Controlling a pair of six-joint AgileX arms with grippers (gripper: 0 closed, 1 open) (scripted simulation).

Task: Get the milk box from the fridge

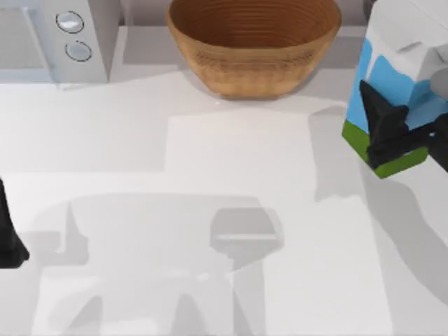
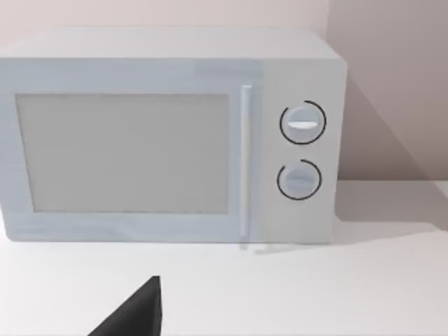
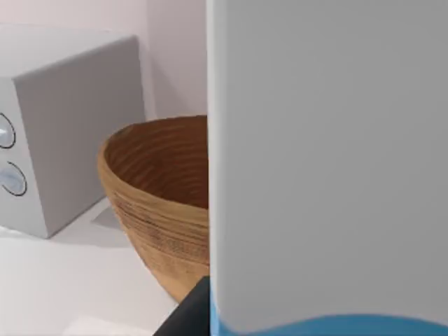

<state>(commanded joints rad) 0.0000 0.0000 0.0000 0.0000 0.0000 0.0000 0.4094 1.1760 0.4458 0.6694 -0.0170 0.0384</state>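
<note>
The milk box (image 1: 392, 77) hangs tilted over the table's right side, white gable top toward the far edge, sky-blue sides and green base toward me. My right gripper (image 1: 381, 133) is shut on it near the green band, with black fingers (image 1: 378, 108) across its face. In the right wrist view the milk box (image 3: 322, 175) looms close as a white wall with a blue strip at its foot. Its shadow falls on the table to its left. My left gripper (image 1: 8, 238) stays at the table's left edge. The fridge is out of view.
A wooden bowl (image 1: 253, 42) stands at the back centre, close to the left of the carton. A white box with two round knobs (image 1: 63, 35) sits at the back left, and the left wrist view faces its front (image 2: 168, 154). The white table (image 1: 210, 175) spreads in front.
</note>
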